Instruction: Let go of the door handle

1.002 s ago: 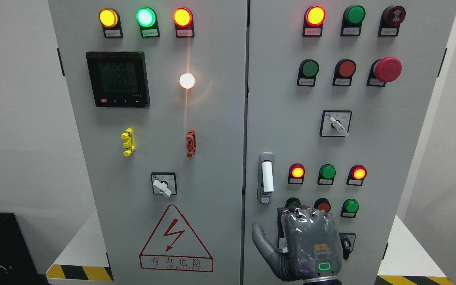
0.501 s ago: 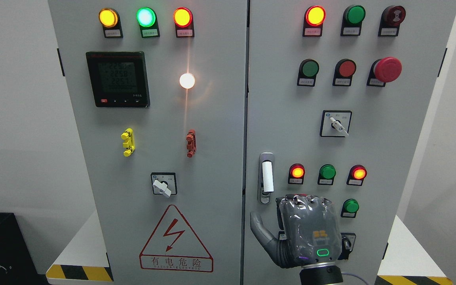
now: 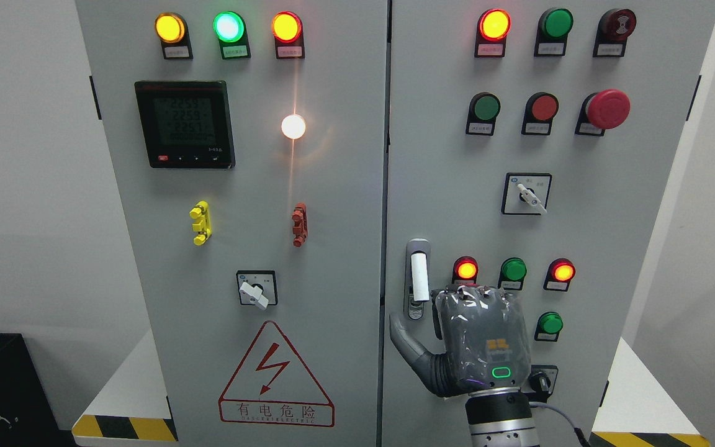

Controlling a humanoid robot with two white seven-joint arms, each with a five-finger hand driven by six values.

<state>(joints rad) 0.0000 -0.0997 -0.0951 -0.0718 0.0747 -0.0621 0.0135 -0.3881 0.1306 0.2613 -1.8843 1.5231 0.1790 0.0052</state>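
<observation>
Standing upright right of centre, the white door handle [image 3: 419, 277] sits untouched; right hand [image 3: 478, 344] below, fingers curled, gripping nothing.

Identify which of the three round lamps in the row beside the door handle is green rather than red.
The middle lamp; the left lamp and right lamp glow red.

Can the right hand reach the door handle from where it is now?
Probably yes. The right hand is just below and right of the door handle, not gripping it, thumb out to the left. Nothing lies between them.
</observation>
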